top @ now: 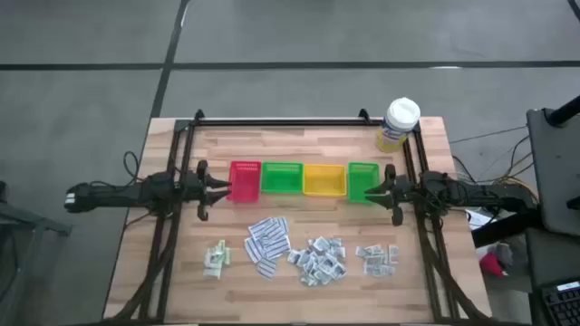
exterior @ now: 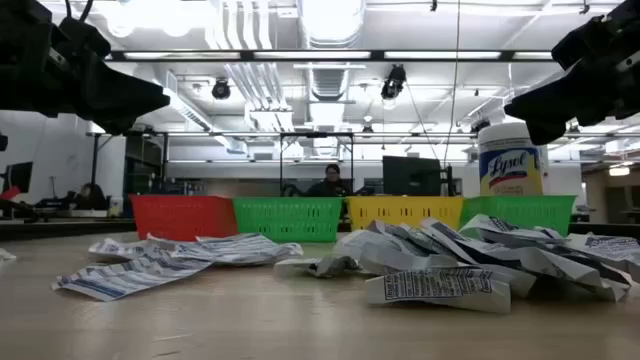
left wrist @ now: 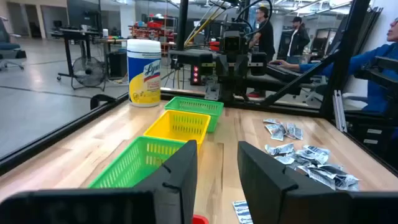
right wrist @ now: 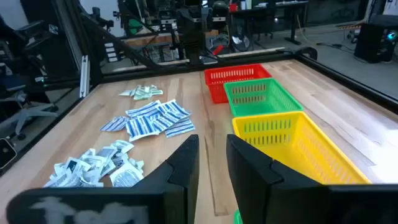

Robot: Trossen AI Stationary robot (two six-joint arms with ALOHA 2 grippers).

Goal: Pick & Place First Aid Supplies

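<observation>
From overhead, the print on the long white strips (top: 266, 243) at six o'clock was too small to read, and the pale green sachets (top: 216, 258) at seven were only a smudge. In the left wrist view the red tray (left wrist: 198, 219) showed just a sliver behind the fingers (left wrist: 177, 180). In the low view both arms were cut off by the top edge, and the seated person (exterior: 328, 182) behind the trays was indistinct.

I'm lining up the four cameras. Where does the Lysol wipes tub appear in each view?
High view: Lysol tub at the table's far right corner.
Low view: upper right, behind the green tray.
Left wrist view: upper left, beyond the trays.
Right wrist view: not in it.
Shared landmark: the yellow tray, in all four views.
</observation>
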